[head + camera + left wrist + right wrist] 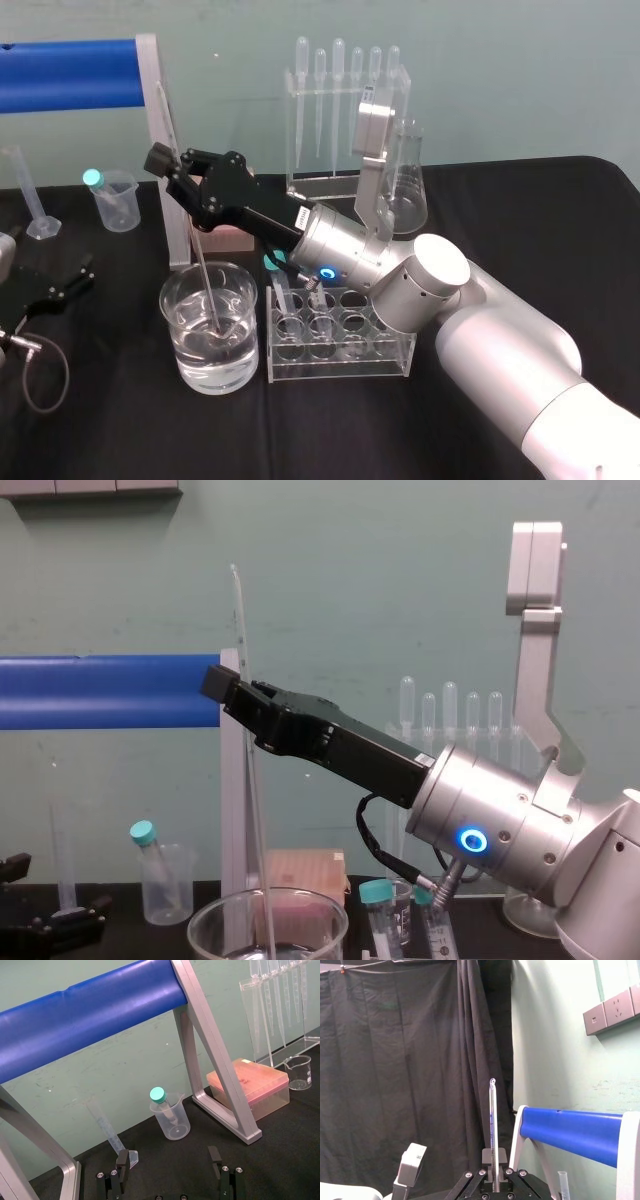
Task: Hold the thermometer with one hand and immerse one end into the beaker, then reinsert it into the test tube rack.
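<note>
The long black right gripper (pixel 172 163), above the wide clear glass beaker (pixel 186 350), is clamped on the thin clear glass thermometer (pixel 200 262). Its lower end dips into the water, tip hard to make out. The left gripper (pixel 168 1160) lies parked far left, fingers apart, empty.

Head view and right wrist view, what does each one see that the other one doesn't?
Head view, not wrist: the beaker of water with the thermometer dipped in, the test tube rack, the parked left gripper. Wrist, not head: a black curtain and a wall socket. Both: the right gripper shut on the thermometer, and the blue bar.
</note>
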